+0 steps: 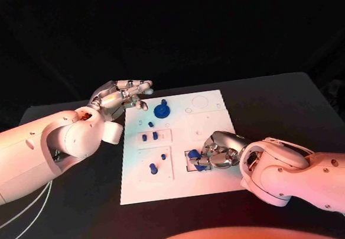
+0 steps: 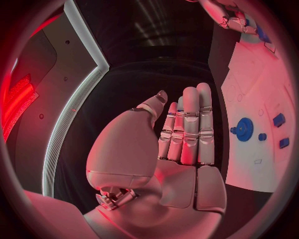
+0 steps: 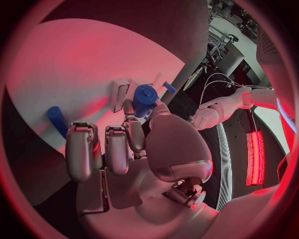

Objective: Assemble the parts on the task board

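Nearest, the right hand pinches a blue peg in its fingers over the white board's near edge; seating it looks the step underway, needing careful alignment. Farther off, the left hand hovers empty, fingers loosely apart, near the blue gear.

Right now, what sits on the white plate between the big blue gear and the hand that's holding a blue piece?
In the head view, between the blue gear and the right hand lies bare white task board; small blue pegs stand off to one side.

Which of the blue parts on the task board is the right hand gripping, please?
The blue cylinder at the board's near right, pinched by the right hand; the other blue parts lie untouched on the task board.
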### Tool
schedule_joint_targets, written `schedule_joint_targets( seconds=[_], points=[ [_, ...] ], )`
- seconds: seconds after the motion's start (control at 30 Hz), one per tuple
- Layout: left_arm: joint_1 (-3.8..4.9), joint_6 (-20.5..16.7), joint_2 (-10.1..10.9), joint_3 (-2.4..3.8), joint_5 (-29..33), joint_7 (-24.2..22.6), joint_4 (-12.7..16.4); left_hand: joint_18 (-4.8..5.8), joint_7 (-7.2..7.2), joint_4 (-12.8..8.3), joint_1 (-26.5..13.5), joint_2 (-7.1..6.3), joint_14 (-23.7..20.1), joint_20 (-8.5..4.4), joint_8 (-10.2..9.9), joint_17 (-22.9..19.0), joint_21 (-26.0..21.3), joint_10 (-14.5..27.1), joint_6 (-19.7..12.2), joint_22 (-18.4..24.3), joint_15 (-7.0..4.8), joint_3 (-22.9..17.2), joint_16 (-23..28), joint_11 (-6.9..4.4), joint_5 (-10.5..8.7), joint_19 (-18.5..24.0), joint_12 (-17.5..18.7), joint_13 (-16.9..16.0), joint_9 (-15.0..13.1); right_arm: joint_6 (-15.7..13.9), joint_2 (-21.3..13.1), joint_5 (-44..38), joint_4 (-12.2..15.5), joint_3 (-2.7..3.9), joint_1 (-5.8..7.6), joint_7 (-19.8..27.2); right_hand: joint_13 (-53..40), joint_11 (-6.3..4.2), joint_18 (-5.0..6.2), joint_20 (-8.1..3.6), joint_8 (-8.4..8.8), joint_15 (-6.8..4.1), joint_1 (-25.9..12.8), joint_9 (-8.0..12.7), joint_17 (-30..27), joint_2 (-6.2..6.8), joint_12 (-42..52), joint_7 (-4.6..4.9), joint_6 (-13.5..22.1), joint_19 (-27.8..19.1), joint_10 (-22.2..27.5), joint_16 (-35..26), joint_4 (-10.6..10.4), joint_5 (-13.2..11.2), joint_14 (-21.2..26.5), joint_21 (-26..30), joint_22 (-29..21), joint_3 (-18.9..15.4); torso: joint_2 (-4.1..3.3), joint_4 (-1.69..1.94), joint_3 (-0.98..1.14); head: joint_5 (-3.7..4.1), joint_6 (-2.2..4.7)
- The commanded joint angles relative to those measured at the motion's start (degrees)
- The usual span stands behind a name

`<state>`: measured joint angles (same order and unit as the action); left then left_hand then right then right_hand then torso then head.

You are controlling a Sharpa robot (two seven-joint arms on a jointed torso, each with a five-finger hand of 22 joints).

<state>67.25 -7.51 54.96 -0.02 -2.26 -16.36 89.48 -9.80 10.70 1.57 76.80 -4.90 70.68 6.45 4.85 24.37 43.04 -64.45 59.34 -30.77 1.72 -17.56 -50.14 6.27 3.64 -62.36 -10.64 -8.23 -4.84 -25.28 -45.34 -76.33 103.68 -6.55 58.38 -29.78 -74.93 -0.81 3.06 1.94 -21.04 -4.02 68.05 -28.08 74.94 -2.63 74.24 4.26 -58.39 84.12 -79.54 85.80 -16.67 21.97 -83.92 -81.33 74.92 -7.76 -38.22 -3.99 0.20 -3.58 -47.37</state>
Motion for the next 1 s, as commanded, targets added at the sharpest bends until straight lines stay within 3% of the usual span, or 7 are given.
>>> schedule_joint_targets(
  seconds=[0.03,0.23,0.4,0.53,0.83,1.0],
  points=[
    [0.02,1.08,-0.03,0.02,-0.12,-0.40,0.16,-0.74,-0.19,0.00,-0.11,0.32,-0.44,0.35,0.37,-0.06,-0.34,0.44,-0.41,0.05,-0.07,0.35,0.10,0.00,-0.07,0.00,-0.39,-0.08,0.04,1.06,0.50,0.47,-0.55,0.00,0.00,-0.15,-2.58,0.14,-0.95,-0.40,-0.15,-0.49,-0.62,0.08,10.04,-0.20,0.28,-0.79,-0.46,3.18,-0.40,0.35,0.04,-0.42,-5.02,-0.26,7.94,-0.53,0.01,-0.02,0.02,-0.14,-0.10],
    [0.03,1.02,0.03,0.02,-0.12,-0.37,0.25,-0.74,-0.19,0.00,-0.11,0.32,-0.44,0.35,0.37,-0.06,-0.34,0.44,-0.41,0.05,-0.07,0.35,0.10,0.00,-0.07,0.00,-0.39,-0.08,0.04,0.45,1.27,0.43,-1.36,0.00,0.01,-0.76,-2.20,0.17,-0.87,-0.44,-0.41,-0.49,-2.32,-0.31,9.96,-0.37,-0.53,-0.75,-0.01,3.06,0.06,0.29,0.05,-4.37,-4.99,0.08,7.76,-2.41,0.02,-0.04,0.00,-0.31,-0.12],
    [0.04,0.97,0.11,0.02,-0.12,-0.35,0.30,-0.74,-0.19,0.00,-0.11,0.32,-0.44,0.35,0.37,-0.06,-0.34,0.44,-0.41,0.05,-0.07,0.35,0.10,0.00,-0.07,0.00,-0.39,-0.08,0.04,-0.93,1.43,0.24,-1.58,0.00,0.03,-0.87,-0.09,0.61,-0.67,-0.15,-0.34,-0.15,-7.15,-0.61,9.93,-0.38,-3.71,-0.30,1.23,2.70,2.22,0.24,-0.02,-13.95,-4.93,1.08,7.09,-6.07,0.01,-0.06,0.01,-0.42,-0.22],
    [0.04,1.10,0.07,0.02,-0.12,-0.24,0.21,-0.74,-0.19,0.00,-0.11,0.32,-0.44,0.35,0.37,-0.06,-0.34,0.44,-0.41,0.05,-0.07,0.35,0.10,0.00,-0.07,0.00,-0.39,-0.08,0.04,-2.27,1.42,-0.59,-1.47,0.00,0.04,-0.71,0.68,0.80,-0.57,0.03,-0.42,0.04,-10.39,-0.82,9.88,-0.15,-4.91,-0.09,1.81,2.55,3.01,0.17,-0.15,-17.99,-4.90,1.53,6.82,-7.98,0.04,-0.11,0.02,-0.39,-0.35],
    [0.03,1.23,0.07,0.02,-0.12,-0.15,0.17,-0.75,-0.17,-0.05,-0.01,0.39,-0.47,0.34,0.41,-0.07,-0.42,0.57,-0.50,0.11,-0.08,0.43,0.08,0.01,-0.09,-0.05,-0.49,-0.11,0.04,-3.95,0.54,-2.25,-0.50,0.00,0.03,-0.28,0.67,0.84,-0.59,0.08,-0.46,0.08,-11.01,-0.88,9.83,-0.01,-4.94,-0.05,1.95,2.59,3.02,0.12,-0.11,-18.39,-4.89,1.43,6.93,-8.25,0.07,-0.06,0.05,-0.35,-0.36],
    [0.03,1.18,0.18,0.02,-0.12,-0.15,0.17,-0.75,-0.17,-0.05,-0.01,0.39,-0.47,0.34,0.41,-0.07,-0.42,0.57,-0.50,0.11,-0.08,0.43,0.08,0.01,-0.09,-0.05,-0.49,-0.11,0.04,-3.83,-1.06,-2.58,1.06,0.00,0.00,0.78,-0.08,0.70,-0.68,0.06,-0.93,-0.01,-9.56,-1.18,9.93,-0.84,-3.99,-0.22,1.63,2.75,2.23,0.18,0.15,-15.95,-4.92,1.08,7.29,-7.92,0.05,-0.13,0.07,-0.51,-0.37]
  ],
)
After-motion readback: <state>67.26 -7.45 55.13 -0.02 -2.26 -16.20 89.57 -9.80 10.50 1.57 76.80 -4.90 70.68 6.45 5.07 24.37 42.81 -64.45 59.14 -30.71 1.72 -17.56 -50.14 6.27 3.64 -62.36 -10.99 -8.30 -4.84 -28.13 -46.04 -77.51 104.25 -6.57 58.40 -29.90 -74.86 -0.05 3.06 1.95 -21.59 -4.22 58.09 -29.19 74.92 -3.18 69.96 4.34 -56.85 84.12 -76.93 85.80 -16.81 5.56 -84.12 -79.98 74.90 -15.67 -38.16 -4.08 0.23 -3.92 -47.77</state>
